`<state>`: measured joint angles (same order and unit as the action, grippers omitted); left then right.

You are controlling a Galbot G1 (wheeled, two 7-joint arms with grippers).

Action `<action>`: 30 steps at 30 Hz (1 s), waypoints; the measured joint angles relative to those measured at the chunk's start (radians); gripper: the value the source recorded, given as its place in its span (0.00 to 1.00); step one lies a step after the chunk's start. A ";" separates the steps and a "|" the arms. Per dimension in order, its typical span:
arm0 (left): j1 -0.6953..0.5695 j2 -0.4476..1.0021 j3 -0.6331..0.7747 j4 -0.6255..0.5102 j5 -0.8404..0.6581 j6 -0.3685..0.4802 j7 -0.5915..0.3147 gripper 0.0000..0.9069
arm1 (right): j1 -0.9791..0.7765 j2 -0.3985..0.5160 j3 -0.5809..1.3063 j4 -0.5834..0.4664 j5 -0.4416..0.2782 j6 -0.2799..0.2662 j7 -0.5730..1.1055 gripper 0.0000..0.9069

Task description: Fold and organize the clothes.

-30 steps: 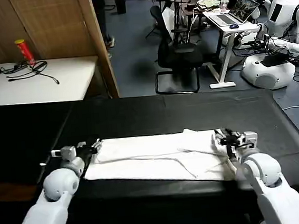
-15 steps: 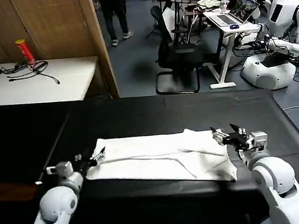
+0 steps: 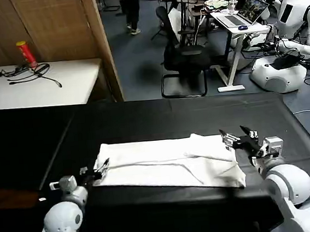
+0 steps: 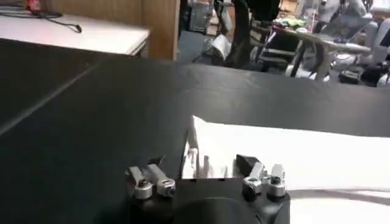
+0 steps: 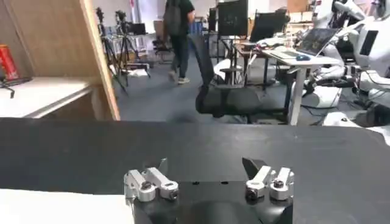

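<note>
The clothes, one white T-shirt (image 3: 168, 163), lie folded into a long flat band across the black table (image 3: 161, 118), with the plain side showing. My left gripper (image 3: 97, 170) is down on the table and closing at the band's left end. In the left wrist view the shirt's end (image 4: 286, 161) lies just beyond the open left gripper (image 4: 201, 167), its corner in line with the gap. My right gripper (image 3: 239, 139) is open just off the band's right end. In the right wrist view the right gripper (image 5: 206, 165) is over bare table, with a patch of shirt (image 5: 55, 207) to one side.
A white side table (image 3: 37, 86) with a red can (image 3: 26, 53) and cables stands beyond the far left corner. Past the table's far edge are a wooden partition (image 3: 101, 44), an office chair (image 3: 185, 61), a desk and parked white robots (image 3: 286, 54).
The right gripper has lifted away from the shirt's right end, while the left one is still down at the left end and is now closing. The shirt has stayed flat in place.
</note>
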<state>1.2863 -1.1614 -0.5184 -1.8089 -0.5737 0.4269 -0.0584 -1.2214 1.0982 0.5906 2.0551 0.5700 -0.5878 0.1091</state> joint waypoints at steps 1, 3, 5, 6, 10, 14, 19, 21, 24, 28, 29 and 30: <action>0.004 -0.003 -0.001 0.001 -0.001 -0.002 -0.001 0.30 | 0.001 0.000 0.000 -0.001 -0.001 0.000 0.000 0.97; 0.008 -0.005 -0.003 0.002 -0.003 -0.004 -0.002 0.20 | 0.004 0.000 0.000 -0.006 -0.001 0.000 -0.001 0.97; 0.014 -0.006 -0.006 0.002 -0.019 -0.005 -0.002 0.18 | 0.006 0.000 0.000 -0.011 -0.002 0.000 -0.001 0.97; 0.016 -0.006 -0.008 0.001 -0.026 -0.005 -0.002 0.13 | 0.007 0.001 0.000 -0.013 -0.004 0.001 -0.002 0.97; 0.014 -0.006 -0.010 0.005 -0.016 -0.005 0.001 0.00 | 0.011 0.003 -0.002 -0.013 -0.005 0.006 -0.001 0.97; 0.000 0.004 -0.009 0.021 0.066 -0.029 0.006 0.00 | 0.014 0.005 0.001 -0.013 -0.006 0.008 0.005 0.97; -0.020 0.046 -0.027 0.052 0.209 -0.071 0.027 0.00 | 0.017 0.003 0.012 -0.021 -0.005 0.011 0.004 0.97; -0.030 0.073 -0.040 0.063 0.237 -0.085 0.030 0.00 | 0.017 0.007 0.015 -0.027 -0.007 0.015 0.004 0.97; -0.049 0.131 -0.061 0.088 0.259 -0.124 0.035 0.00 | 0.014 0.011 0.019 -0.032 -0.009 0.017 0.004 0.97; -0.058 0.238 -0.084 0.132 0.275 -0.176 0.035 0.00 | 0.009 0.016 0.021 -0.036 -0.023 0.022 -0.002 0.97; -0.059 0.260 -0.089 0.141 0.283 -0.183 0.034 0.00 | 0.008 0.018 0.021 -0.039 -0.030 0.026 -0.004 0.97; -0.056 0.282 -0.093 0.146 0.296 -0.190 0.032 0.00 | 0.007 0.022 0.021 -0.041 -0.035 0.029 -0.005 0.97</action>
<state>1.2302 -0.8795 -0.6116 -1.6626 -0.2775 0.2370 -0.0264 -1.2148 1.1197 0.6115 2.0145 0.5349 -0.5593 0.1040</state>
